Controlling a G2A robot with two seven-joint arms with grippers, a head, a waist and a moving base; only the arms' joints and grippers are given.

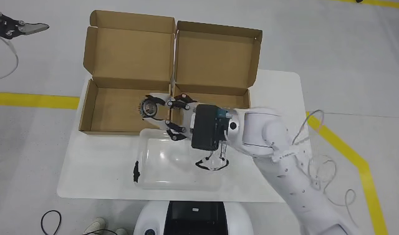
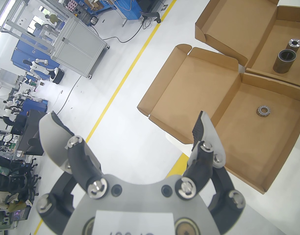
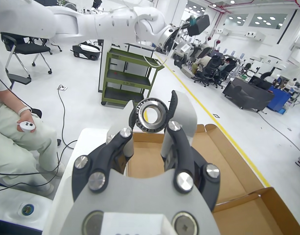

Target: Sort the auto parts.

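A bearing (image 3: pixel 152 119) is clamped in the right claw (image 3: pixel 152 114) above the left box (image 1: pixel 103 113) — presumably because a smaller bearing (image 2: pixel 263 111) lies there. The left claw (image 2: pixel 127 121) is held open, off the table — out of the way.

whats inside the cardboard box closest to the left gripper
One small bearing ring lies on the box floor, seen from the left wrist. From the top, the right gripper and the large bearing it holds cover part of that floor, so anything beneath is hidden.
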